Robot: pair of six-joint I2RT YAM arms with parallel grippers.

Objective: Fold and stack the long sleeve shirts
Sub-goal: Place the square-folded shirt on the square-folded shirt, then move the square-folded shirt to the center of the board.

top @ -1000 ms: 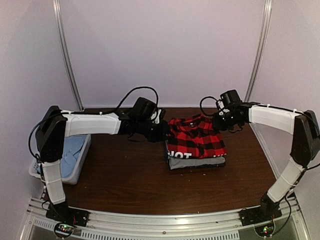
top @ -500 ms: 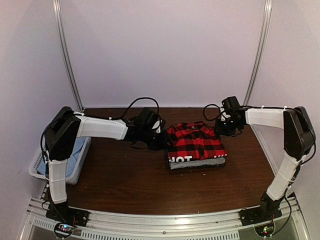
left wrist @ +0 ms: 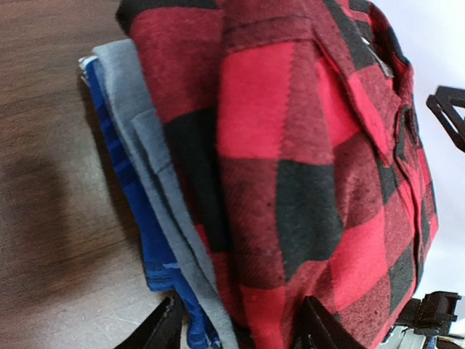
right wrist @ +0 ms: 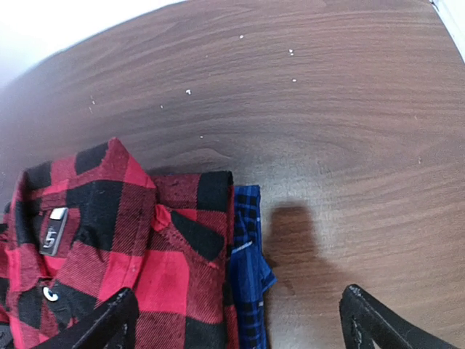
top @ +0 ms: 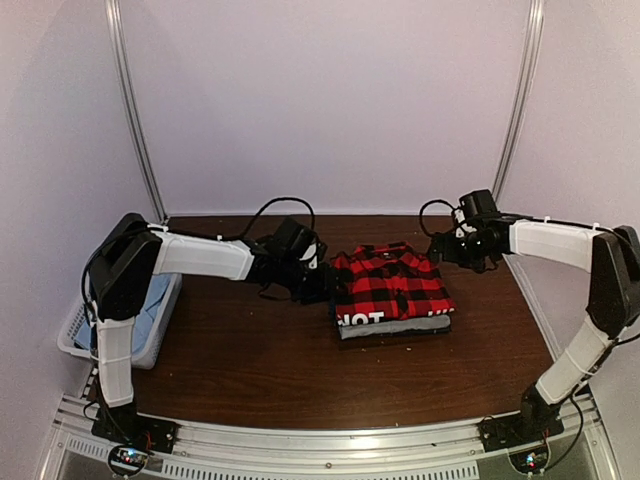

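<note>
The red-and-black flannel shirt [top: 390,283] lies folded on top of a stack at the table's middle, its white letters on the front edge. Under it show a grey shirt [top: 395,327] and, in the left wrist view, a blue plaid one [left wrist: 145,233] beneath the grey shirt [left wrist: 142,145] and flannel [left wrist: 305,167]. My left gripper [top: 325,283] is at the stack's left edge, its jaws [left wrist: 236,331] open and straddling the layered edge. My right gripper [top: 443,248] hovers off the stack's back right corner, open wide [right wrist: 240,323] above the flannel [right wrist: 109,240] and blue plaid edge [right wrist: 247,254].
A white basket [top: 70,335] holding light blue cloth [top: 145,305] stands at the table's left edge beside the left arm. Metal frame posts [top: 135,110] rise at the back corners. Brown table [top: 250,370] stretches in front of the stack.
Both grippers have opened and let go of the flannel, which now lies flat on the stack. The right gripper has drawn back to the right.
</note>
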